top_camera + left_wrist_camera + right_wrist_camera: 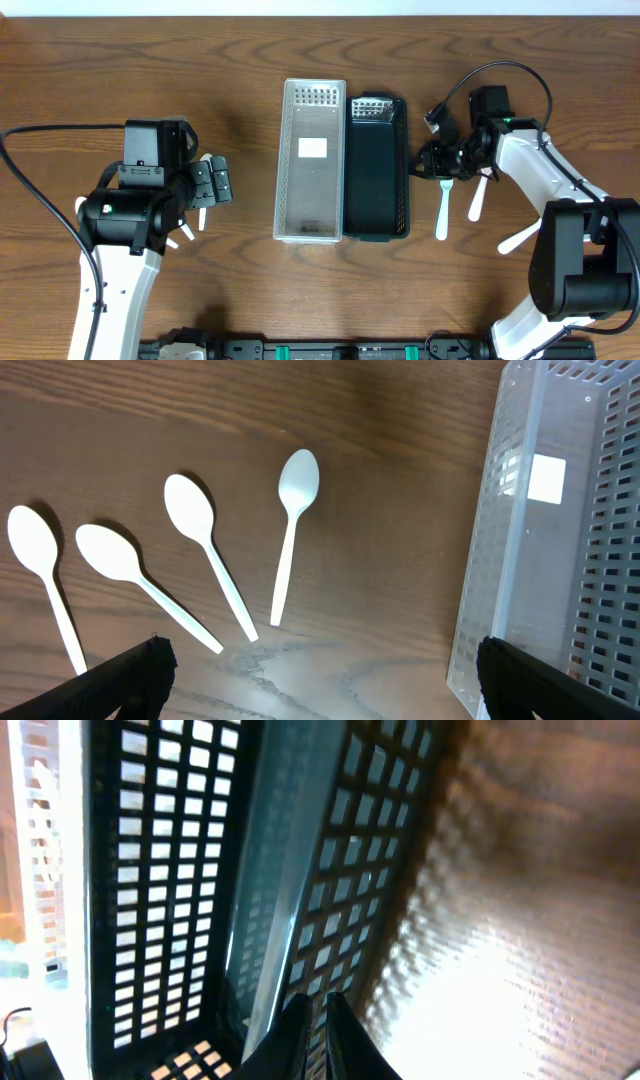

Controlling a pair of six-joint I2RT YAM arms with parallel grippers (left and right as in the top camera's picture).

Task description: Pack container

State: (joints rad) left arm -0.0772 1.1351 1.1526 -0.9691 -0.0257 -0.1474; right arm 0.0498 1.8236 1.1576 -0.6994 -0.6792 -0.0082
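Observation:
A clear white basket (310, 160) and a black basket (377, 170) stand side by side mid-table. Both look empty. Several white plastic spoons (290, 530) lie fanned on the wood in the left wrist view, left of the clear basket (520, 560). My left gripper (215, 180) is open and empty; its fingers (325, 655) spread wide above bare wood below the spoon handles. My right gripper (428, 160) is shut, its tips (312, 1005) at the black basket's right wall (340, 870). I see nothing between its fingers.
Three white plastic utensils (443, 208) lie on the table right of the black basket, partly under my right arm. Several spoon handles (186, 232) stick out from under my left arm. Black cables trail from both arms.

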